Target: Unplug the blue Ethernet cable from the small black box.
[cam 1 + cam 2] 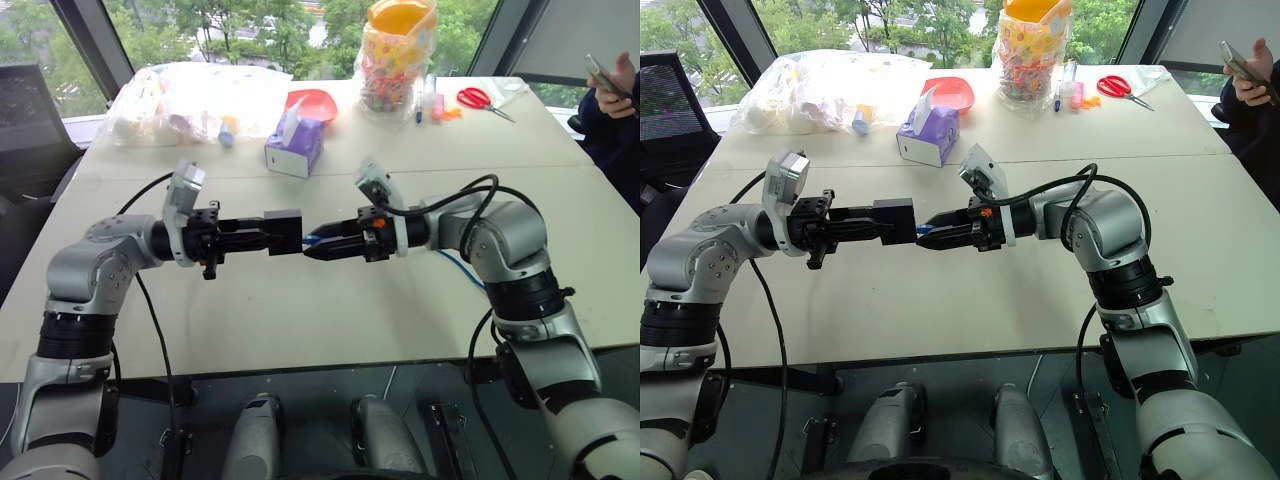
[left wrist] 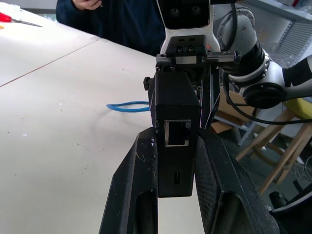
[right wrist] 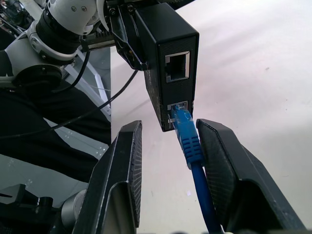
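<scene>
- Nearest, above the table's front edge: the left gripper (image 1: 262, 237) points toward the robot's right and is clamped on the small black box (image 1: 284, 231), one finger on each flat side, as the left wrist view shows. The box is held clear of the table (image 1: 300, 310).
- Facing it, the right gripper (image 1: 322, 246) points toward the robot's left. In the right wrist view its two fingers flank the plug of the blue Ethernet cable (image 3: 187, 139), which is still seated in the lower port of the box; the upper port is empty.
- State of the right claw: part-closed around the plug boot. One finger appears to touch the boot and the other stands well clear of it, so the plug is not yet gripped.
- The cable's free length trails from the right gripper and lies on the table under the right forearm.
- Risk 1: a straight pull with the latch tab unpressed would probably drag the box out of the left gripper or strain the port.
- Risk 2: a loose hold on the smooth boot could let the fingers slide along the cord.
- Farther back: a purple tissue box (image 1: 296, 148), a red bowl (image 1: 312, 102), a bag of bright items (image 1: 398, 55) and red scissors (image 1: 482, 100); a seated person holds a phone (image 1: 606, 76) at the far corner.
</scene>
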